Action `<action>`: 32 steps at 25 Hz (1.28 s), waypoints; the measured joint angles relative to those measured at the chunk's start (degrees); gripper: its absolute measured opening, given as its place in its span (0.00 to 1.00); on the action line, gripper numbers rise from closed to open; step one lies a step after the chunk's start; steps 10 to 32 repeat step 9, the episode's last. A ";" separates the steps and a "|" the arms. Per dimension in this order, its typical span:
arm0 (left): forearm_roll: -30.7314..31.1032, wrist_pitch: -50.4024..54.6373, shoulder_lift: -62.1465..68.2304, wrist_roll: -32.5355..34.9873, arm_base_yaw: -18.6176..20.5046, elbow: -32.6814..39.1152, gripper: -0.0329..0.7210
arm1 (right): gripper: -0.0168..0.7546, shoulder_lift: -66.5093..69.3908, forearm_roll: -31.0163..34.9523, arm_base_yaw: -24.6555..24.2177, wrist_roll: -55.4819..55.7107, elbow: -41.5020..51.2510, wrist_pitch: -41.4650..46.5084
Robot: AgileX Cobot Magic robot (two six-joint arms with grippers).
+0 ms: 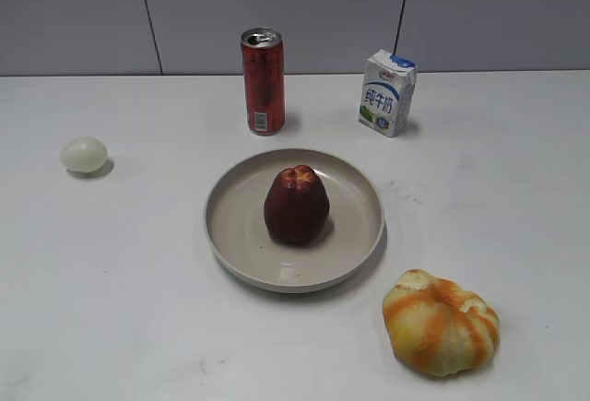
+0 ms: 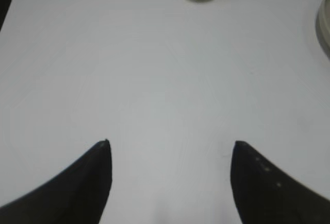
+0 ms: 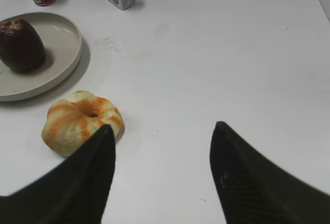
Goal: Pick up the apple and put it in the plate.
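Note:
The dark maroon apple [image 1: 296, 205] stands upright in the middle of the beige plate [image 1: 230, 235] at the table's centre. Both show in the right wrist view, apple [image 3: 20, 45] on plate [image 3: 64, 49], at the upper left. My right gripper [image 3: 162, 127] is open and empty, over bare table to the right of the plate. My left gripper [image 2: 171, 142] is open and empty over bare table; the plate's edge [image 2: 323, 23] shows at its far right. Neither gripper shows in the exterior view.
A red can [image 1: 263, 81] and a small milk carton [image 1: 386, 92] stand behind the plate. A pale egg-like ball [image 1: 84, 155] lies at the left. An orange-and-white pumpkin-like lump [image 1: 441, 322] lies at the front right, next to my right gripper's left finger.

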 joint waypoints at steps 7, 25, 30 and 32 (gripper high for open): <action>0.11 0.11 -7.62 -0.05 0.00 0.28 0.75 | 0.60 0.00 0.00 0.00 0.00 0.00 0.00; 0.16 0.11 -7.61 -0.05 0.00 0.35 0.75 | 0.60 0.00 0.00 0.00 0.00 0.00 0.00; 0.16 0.11 -7.61 -0.05 0.00 0.35 0.75 | 0.60 0.00 0.00 0.00 0.00 0.00 0.00; 0.16 0.11 -7.61 -0.05 0.00 0.35 0.75 | 0.60 0.00 0.00 0.00 0.00 0.00 0.00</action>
